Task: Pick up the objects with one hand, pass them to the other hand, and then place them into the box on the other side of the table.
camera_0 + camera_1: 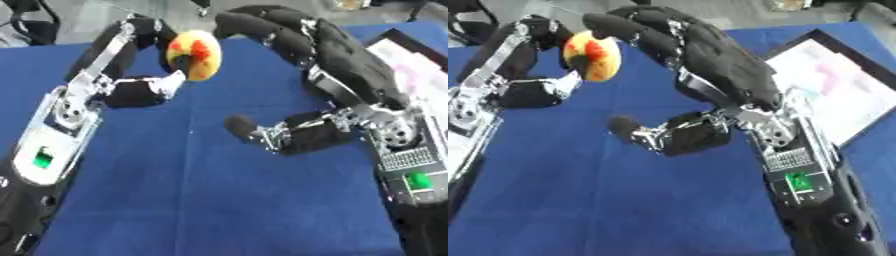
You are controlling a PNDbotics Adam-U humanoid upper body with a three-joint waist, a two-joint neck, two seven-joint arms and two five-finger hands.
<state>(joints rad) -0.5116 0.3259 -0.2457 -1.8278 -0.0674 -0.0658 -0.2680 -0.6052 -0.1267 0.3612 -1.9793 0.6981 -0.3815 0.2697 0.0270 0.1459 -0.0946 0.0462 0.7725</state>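
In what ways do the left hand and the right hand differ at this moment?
The left hand is curled round the yellow-and-red ball; the right hand holds nothing. The left hand's fingers close on the ball, while the right hand's fingers arch open beside it. Both hang above the blue table.

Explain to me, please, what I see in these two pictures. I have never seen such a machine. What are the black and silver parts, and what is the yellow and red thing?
Both pictures show one moment, taken by the two eyes of a camera in a humanoid robot's head, looking down at a table with a blue cloth. The black and silver parts are its two arms with fingered hands. The left hand comes in from the left and pinches a round soft toy, yellow with red patches, above the table. The right hand comes in from the right, fingers spread and open, reaching close to the toy, perhaps to take it. At the right edge lies a box with a dark rim and a pale inside.
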